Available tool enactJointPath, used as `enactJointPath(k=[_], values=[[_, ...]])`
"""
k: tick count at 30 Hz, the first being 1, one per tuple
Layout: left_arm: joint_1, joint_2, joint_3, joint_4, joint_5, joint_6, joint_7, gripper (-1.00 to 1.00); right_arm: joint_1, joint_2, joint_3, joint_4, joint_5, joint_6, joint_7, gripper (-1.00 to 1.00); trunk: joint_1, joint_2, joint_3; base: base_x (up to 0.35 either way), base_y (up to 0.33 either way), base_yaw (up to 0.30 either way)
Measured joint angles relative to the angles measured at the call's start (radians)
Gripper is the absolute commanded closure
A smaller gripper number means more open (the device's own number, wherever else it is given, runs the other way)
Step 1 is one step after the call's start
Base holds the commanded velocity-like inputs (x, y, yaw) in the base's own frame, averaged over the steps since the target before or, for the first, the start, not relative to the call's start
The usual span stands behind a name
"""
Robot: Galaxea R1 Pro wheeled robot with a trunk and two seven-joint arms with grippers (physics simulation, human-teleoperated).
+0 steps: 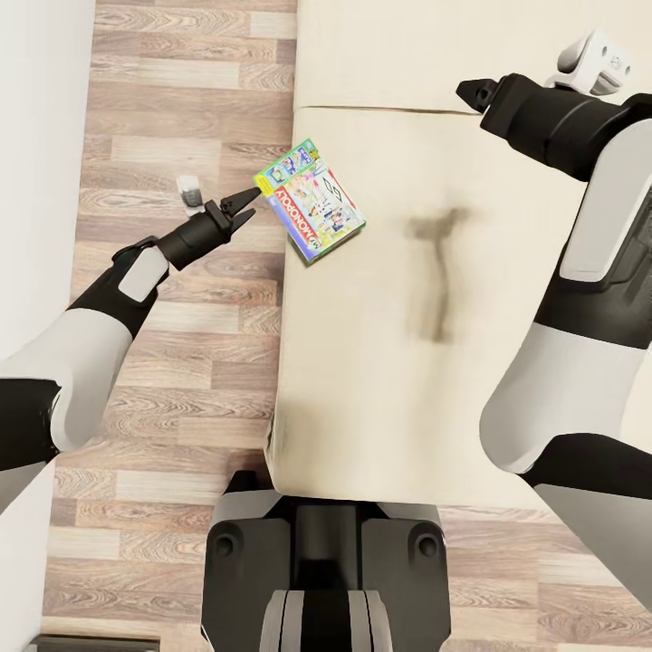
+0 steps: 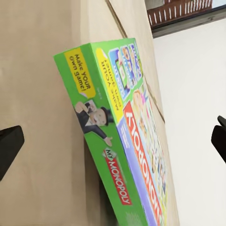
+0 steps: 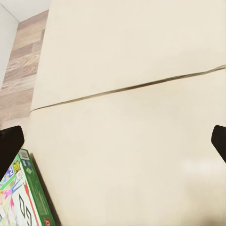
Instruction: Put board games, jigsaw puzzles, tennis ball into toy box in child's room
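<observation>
A green Monopoly board game box point(image 1: 312, 199) lies flat on the beige mattress of the bed point(image 1: 380, 380), close to its left edge. My left gripper point(image 1: 243, 201) hovers over the floor beside the bed, open, its fingertips just short of the box's near corner. In the left wrist view the box point(image 2: 122, 141) stands between the spread fingertips point(image 2: 9, 147), apart from both. My right gripper point(image 1: 471, 91) hangs open over the far right of the mattress, holding nothing. The right wrist view catches a corner of the box point(image 3: 21, 200).
Wood-plank floor point(image 1: 172, 109) runs along the bed's left side. A white wall point(image 1: 36, 136) stands at the far left. A seam point(image 1: 380, 110) crosses the mattress.
</observation>
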Motion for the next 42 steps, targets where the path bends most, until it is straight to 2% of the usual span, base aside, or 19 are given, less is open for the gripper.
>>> enactJointPath(k=[11, 22, 42], values=[[0.001, 0.017, 0.002, 0.001, 0.000, -0.002, 0.000, -1.00, 0.000, 0.001, 0.000, 0.000, 0.000, 0.000, -0.001, -1.00, 0.000, 0.000, 0.000, 0.000, 0.000, -0.112], [0.000, 0.020, 0.002, 0.000, 0.000, 0.000, 0.001, -1.00, 0.000, 0.001, -0.001, 0.000, 0.000, 0.000, -0.001, -1.00, 0.000, 0.000, 0.000, 0.000, 0.000, -0.085], [-0.003, 0.022, 0.003, 0.000, 0.000, 0.002, 0.010, -1.00, 0.013, 0.001, 0.000, 0.000, 0.001, 0.000, -0.001, -1.00, 0.000, 0.000, 0.000, 0.000, 0.000, -0.011]])
